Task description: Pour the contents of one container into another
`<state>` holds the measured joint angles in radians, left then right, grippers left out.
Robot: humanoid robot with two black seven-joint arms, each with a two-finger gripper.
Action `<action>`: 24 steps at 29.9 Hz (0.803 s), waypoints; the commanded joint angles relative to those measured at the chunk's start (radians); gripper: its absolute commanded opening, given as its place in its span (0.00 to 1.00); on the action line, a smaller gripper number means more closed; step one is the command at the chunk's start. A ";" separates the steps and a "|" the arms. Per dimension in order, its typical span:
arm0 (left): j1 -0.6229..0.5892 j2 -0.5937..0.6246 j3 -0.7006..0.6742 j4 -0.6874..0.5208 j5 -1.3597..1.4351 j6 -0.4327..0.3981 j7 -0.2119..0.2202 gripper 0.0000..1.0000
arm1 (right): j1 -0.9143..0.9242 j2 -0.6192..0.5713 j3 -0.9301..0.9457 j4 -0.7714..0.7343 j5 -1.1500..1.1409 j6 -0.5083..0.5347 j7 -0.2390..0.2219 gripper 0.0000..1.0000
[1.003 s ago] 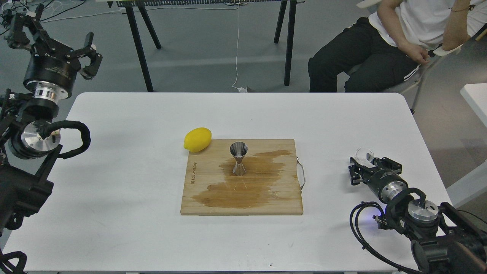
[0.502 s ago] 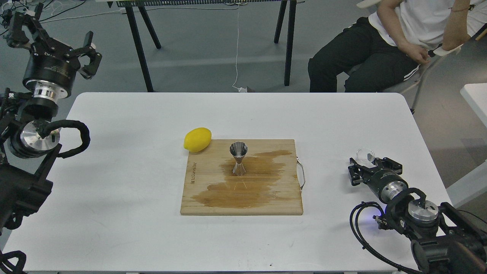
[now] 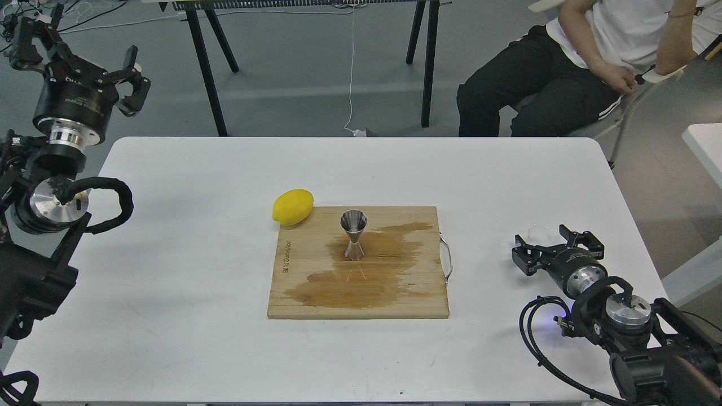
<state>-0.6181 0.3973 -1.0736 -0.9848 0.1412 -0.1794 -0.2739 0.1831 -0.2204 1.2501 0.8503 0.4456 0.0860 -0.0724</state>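
Observation:
The steel jigger [image 3: 353, 234] stands upright on the wooden cutting board [image 3: 417, 299], in a dark wet patch. The tiny clear glass cup [image 3: 539, 231] rests on the white table at the right, faint and partly hidden behind my right gripper. My right gripper [image 3: 554, 246] lies low over the table just in front of the cup, its fingers spread wide and open, nothing held. My left gripper [image 3: 79, 53] is raised beyond the table's far left corner, open and empty.
A yellow lemon [image 3: 293, 206] touches the board's far left corner. The board has a metal handle [image 3: 448, 260] on its right side. A seated person [image 3: 598, 62] is beyond the far right edge of the table [image 3: 169, 254]. Table legs [image 3: 206, 67] stand behind.
My right gripper has opened and let go of the glass cup, which now sits lower on the table. The left arm has barely moved.

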 commanded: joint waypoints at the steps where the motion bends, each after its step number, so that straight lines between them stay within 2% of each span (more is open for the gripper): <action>1: -0.002 0.002 0.001 0.000 0.000 0.000 0.001 1.00 | 0.058 -0.011 -0.012 0.010 -0.011 0.050 -0.003 0.98; 6: -0.002 0.006 0.001 0.000 0.000 -0.002 0.001 1.00 | 0.173 -0.082 -0.043 0.012 -0.045 0.152 -0.010 0.98; 15: -0.002 0.006 0.000 0.000 0.000 -0.003 -0.001 1.00 | 0.415 -0.175 -0.110 0.000 -0.283 0.163 0.008 0.99; 17: 0.000 0.002 0.000 0.002 0.000 -0.003 -0.001 1.00 | 0.450 -0.207 -0.110 -0.004 -0.329 0.164 0.029 1.00; 22: 0.001 -0.017 0.000 0.011 0.003 0.000 0.010 1.00 | 0.506 -0.258 -0.116 -0.062 -0.450 0.231 0.164 1.00; 24: -0.008 -0.032 0.001 0.020 0.006 0.000 0.016 1.00 | 0.525 -0.258 -0.118 -0.114 -0.490 0.251 0.186 1.00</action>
<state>-0.6145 0.3840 -1.0740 -0.9761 0.1432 -0.1805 -0.2679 0.6797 -0.4728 1.1342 0.7999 0.0154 0.3038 0.0687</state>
